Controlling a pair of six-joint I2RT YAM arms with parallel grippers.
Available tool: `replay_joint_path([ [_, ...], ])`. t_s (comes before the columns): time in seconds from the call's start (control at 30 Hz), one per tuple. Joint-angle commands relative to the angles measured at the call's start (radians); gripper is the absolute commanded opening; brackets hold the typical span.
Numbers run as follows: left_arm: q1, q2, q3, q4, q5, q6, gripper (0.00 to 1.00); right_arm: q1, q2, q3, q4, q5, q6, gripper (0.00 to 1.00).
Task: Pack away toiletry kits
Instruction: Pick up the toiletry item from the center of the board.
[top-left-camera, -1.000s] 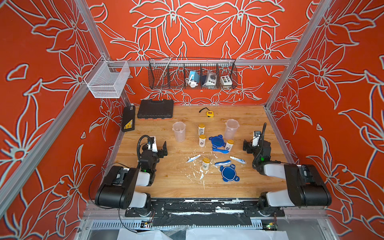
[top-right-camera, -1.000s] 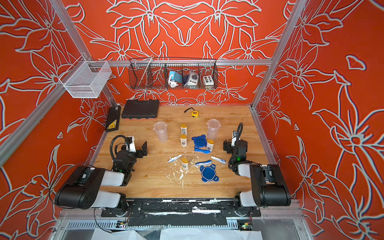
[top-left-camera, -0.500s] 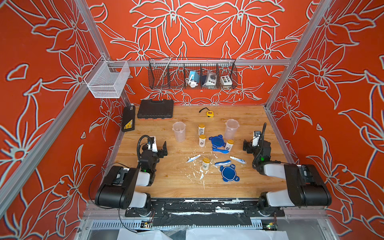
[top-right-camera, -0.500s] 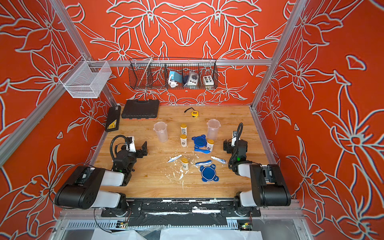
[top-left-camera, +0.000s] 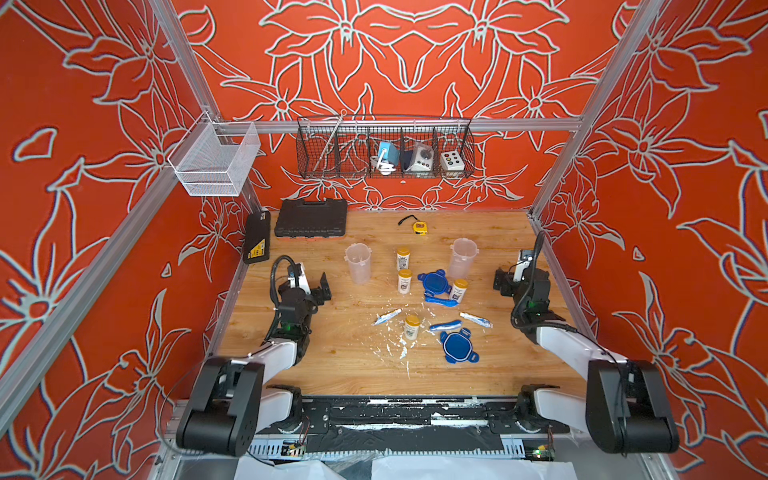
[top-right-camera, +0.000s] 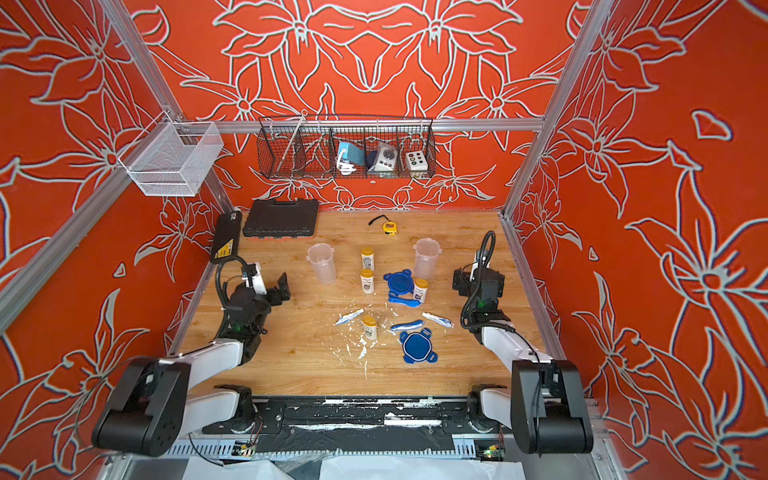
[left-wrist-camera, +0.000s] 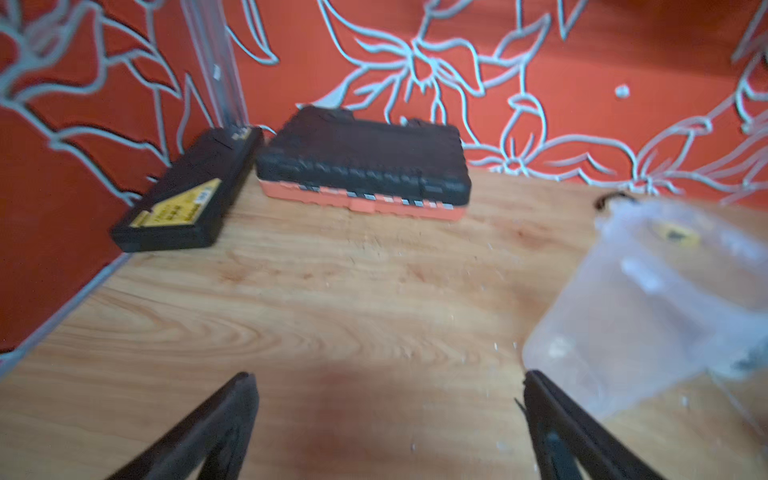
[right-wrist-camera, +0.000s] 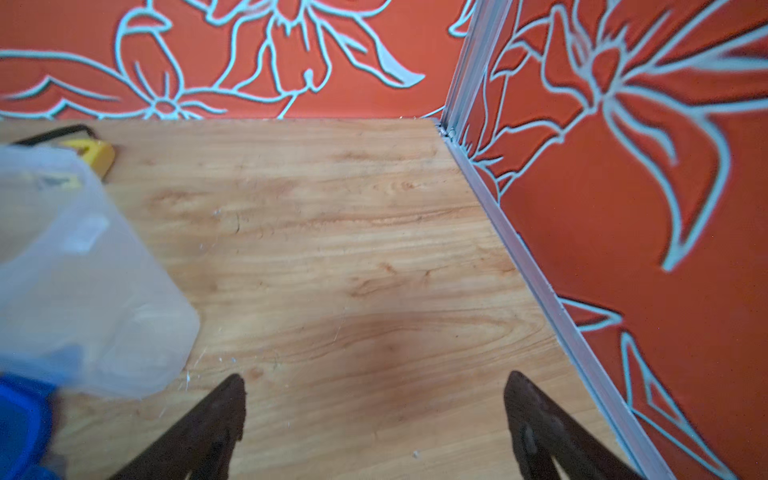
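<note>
Two clear tubs stand upright and lidless mid-table, the left tub (top-left-camera: 358, 262) and the right tub (top-left-camera: 462, 257). Two blue clip lids lie loose, one lid (top-left-camera: 434, 283) by the right tub and another lid (top-left-camera: 457, 347) nearer the front. Several yellow-capped white bottles (top-left-camera: 404, 281), two blue toothbrushes (top-left-camera: 446, 325) and two small tubes (top-left-camera: 386, 318) are scattered between them. My left gripper (top-left-camera: 312, 282) hovers open and empty left of the left tub (left-wrist-camera: 665, 299). Right of the right tub (right-wrist-camera: 83, 282), my right gripper (top-left-camera: 512, 276) is open and empty too.
Two black tool cases (top-left-camera: 311, 218) (top-left-camera: 257, 243) sit at the back left corner, a yellow tape measure (top-left-camera: 419, 227) at the back middle. A black wire basket (top-left-camera: 386, 153) and a white mesh basket (top-left-camera: 214, 160) hang on the walls. White flecks (top-left-camera: 401, 349) dot the wood.
</note>
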Motion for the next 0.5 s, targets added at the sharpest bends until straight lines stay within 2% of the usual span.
replay_joint_path([
  [0.0, -0.003, -0.141, 0.146, -0.478, -0.081, -0.16, 0.98, -0.005, -0.027, 0.105, -0.264, 0.034, 0.046, 0.98],
  [0.07, -0.03, -0.202, 0.262, -0.72, -0.06, -0.22, 0.98, -0.003, -0.036, 0.19, -0.388, 0.007, 0.092, 0.98],
  [0.17, -0.042, -0.214, 0.422, -0.96, 0.094, -0.304, 0.98, -0.002, -0.03, 0.326, -0.585, -0.033, 0.163, 0.98],
  [0.3, -0.108, -0.22, 0.51, -1.056, 0.338, -0.275, 0.98, 0.018, -0.074, 0.439, -0.809, -0.114, 0.264, 0.98],
  [0.37, -0.148, -0.216, 0.502, -1.051, 0.446, -0.245, 0.98, 0.033, -0.129, 0.457, -0.876, -0.214, 0.294, 0.98],
  [0.47, -0.258, -0.168, 0.539, -1.114, 0.494, -0.207, 0.98, 0.065, -0.144, 0.569, -1.108, -0.259, 0.281, 0.98],
])
